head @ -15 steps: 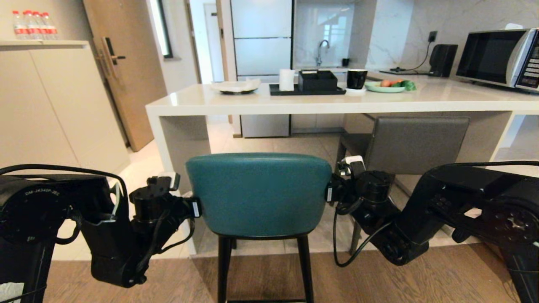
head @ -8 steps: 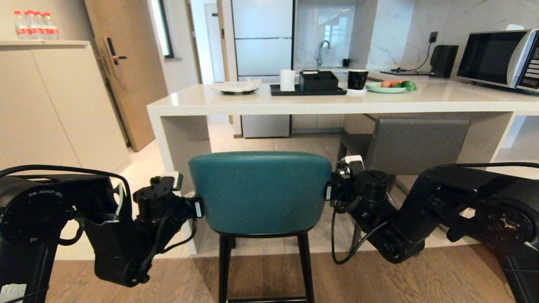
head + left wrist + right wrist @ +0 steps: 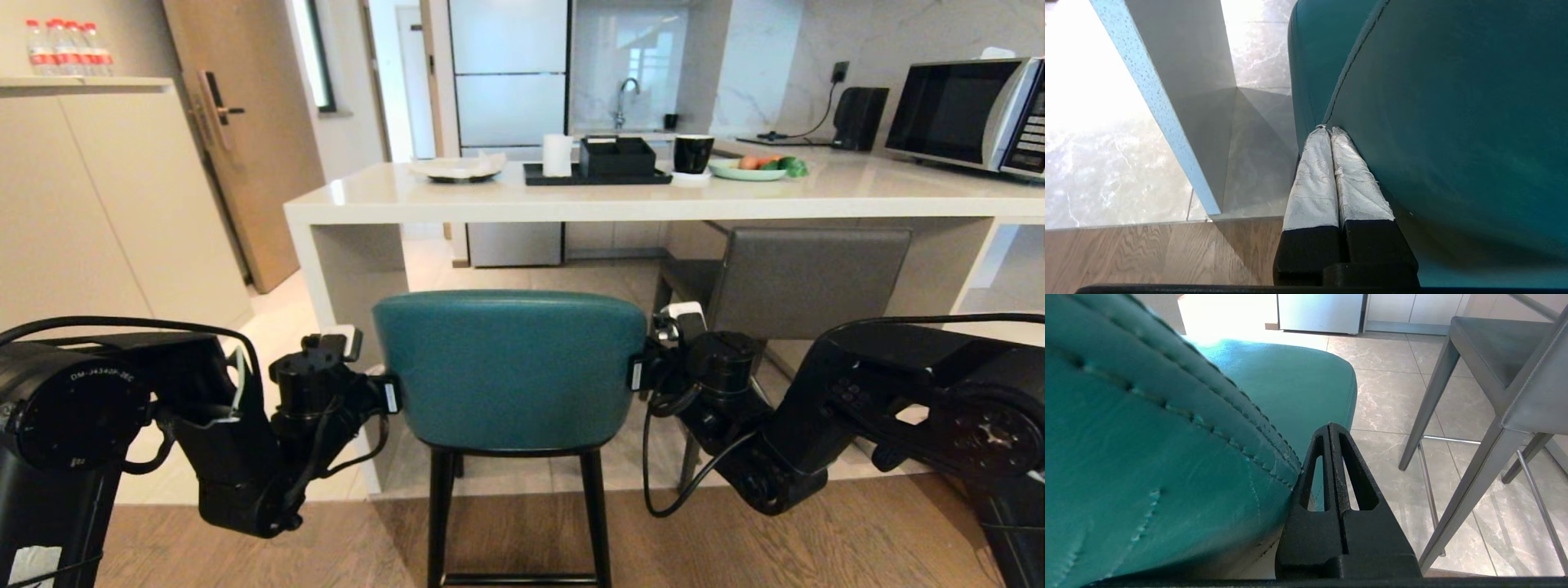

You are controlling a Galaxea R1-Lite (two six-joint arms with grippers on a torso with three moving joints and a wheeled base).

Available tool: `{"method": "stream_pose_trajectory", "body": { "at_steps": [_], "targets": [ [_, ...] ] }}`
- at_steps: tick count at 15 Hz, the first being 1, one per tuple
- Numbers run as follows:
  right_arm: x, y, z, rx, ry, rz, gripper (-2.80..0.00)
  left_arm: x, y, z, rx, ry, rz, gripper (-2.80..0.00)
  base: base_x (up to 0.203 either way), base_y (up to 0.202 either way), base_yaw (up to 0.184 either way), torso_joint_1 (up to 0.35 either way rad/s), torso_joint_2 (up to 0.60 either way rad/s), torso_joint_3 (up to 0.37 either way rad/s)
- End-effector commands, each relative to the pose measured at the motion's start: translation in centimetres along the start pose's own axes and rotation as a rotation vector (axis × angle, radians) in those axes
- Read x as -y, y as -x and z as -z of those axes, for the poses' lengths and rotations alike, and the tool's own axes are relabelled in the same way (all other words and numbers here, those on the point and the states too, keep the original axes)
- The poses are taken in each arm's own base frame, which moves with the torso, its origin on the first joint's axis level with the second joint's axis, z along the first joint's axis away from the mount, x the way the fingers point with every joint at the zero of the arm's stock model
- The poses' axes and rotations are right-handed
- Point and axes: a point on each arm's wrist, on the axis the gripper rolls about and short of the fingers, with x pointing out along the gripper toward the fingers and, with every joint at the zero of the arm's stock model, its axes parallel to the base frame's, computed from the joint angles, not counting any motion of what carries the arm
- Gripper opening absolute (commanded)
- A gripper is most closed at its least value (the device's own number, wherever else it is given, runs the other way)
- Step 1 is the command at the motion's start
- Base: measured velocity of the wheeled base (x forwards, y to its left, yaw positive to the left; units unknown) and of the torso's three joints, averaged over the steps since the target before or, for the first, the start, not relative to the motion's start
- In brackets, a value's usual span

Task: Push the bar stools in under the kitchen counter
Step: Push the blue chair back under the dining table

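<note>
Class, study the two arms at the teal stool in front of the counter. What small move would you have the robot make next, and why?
Probably keep pressing the teal stool straight ahead. The left gripper and right gripper, both shut, sit against either side of its backrest, yet its seat stands short of the kitchen counter, while the grey stool is already tucked under.

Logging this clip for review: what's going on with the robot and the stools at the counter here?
The robot has the teal leather stool with thin black legs between its arms, the shut left gripper and shut right gripper each against one side edge of its back. That stool stands in front of the glossy cream-white kitchen counter, not yet under it. The boxy dark-grey leather stool already sits under the slab.
</note>
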Motion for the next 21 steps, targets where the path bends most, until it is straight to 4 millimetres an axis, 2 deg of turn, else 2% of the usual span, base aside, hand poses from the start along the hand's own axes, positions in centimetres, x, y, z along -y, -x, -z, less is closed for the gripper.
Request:
{"method": "stream_pose_trajectory", "body": {
  "at_steps": [1, 3, 6, 11, 17, 21],
  "targets": [
    [0.2, -0.1, 0.0, 0.008, -0.002, 0.007, -2.80, 0.2, 0.5, 0.0, 0.033, -0.001, 0.007, -2.80, 0.000, 0.000, 0.000, 0.000, 0.00, 0.000],
    [0.2, -0.2, -0.1, 0.012, -0.004, 0.007, -2.80, -0.1, 0.9, 0.1, 0.078, -0.007, 0.007, -2.80, 0.000, 0.000, 0.000, 0.000, 0.00, 0.000],
    [0.2, -0.1, -0.1, 0.011, -0.004, 0.008, -2.80, -0.5, 1.2, 0.7, 0.050, -0.033, -0.006, -2.80, 0.000, 0.000, 0.000, 0.000, 0.00, 0.000],
    [0.7, -0.5, -0.4, 0.012, 0.001, 0.019, -2.80, -1.2, 1.3, -0.1, 0.074, -0.030, -0.017, -2.80, 0.000, 0.000, 0.000, 0.000, 0.00, 0.000],
    [0.6, -0.6, -0.5, 0.011, 0.006, 0.019, -2.80, -1.2, 1.1, 0.0, 0.062, -0.033, -0.017, -2.80, 0.000, 0.000, 0.000, 0.000, 0.00, 0.000],
    [0.7, -0.7, -0.1, 0.001, 0.007, 0.019, -2.80, -0.9, 0.7, -0.3, 0.075, -0.033, -0.009, -2.80, 0.145, 0.000, 0.002, -0.002, 0.00, 0.002]
  ]
}}
